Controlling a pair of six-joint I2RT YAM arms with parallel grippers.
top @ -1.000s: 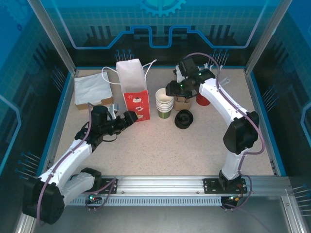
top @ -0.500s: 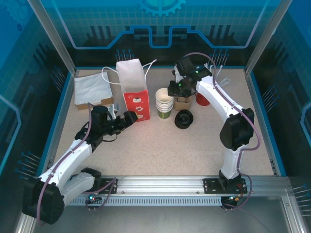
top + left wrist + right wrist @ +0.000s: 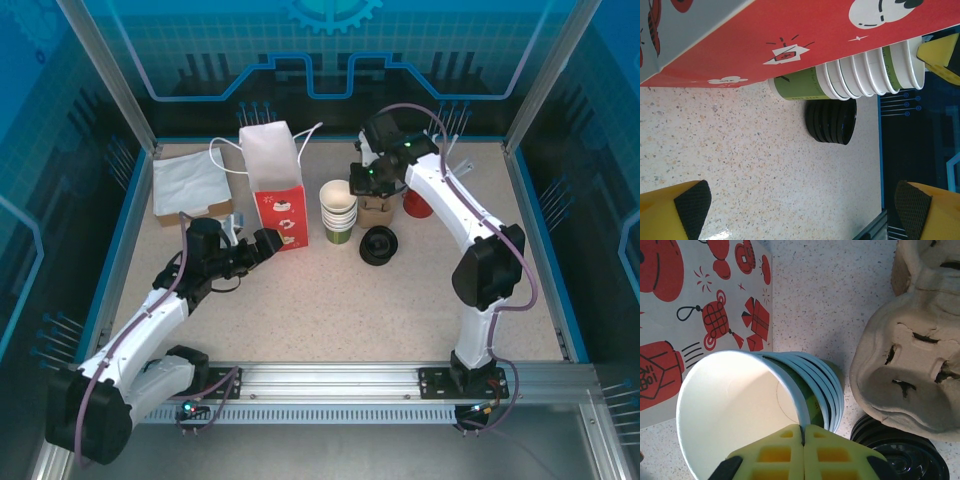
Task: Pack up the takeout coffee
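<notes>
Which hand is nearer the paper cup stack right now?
Right. The right hand is over the paper cup stack, shut on the rim of the top cup. The left hand is open beside the red bag, apart from the stack.

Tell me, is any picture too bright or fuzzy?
Right wrist view: the top cup glows nearly white inside, dimmer toward its right wall. Left wrist view: the red bag looks sharp though close, and the table has a small shiny patch near the bottom edge. Top view: even light, only soft shadows.
</notes>
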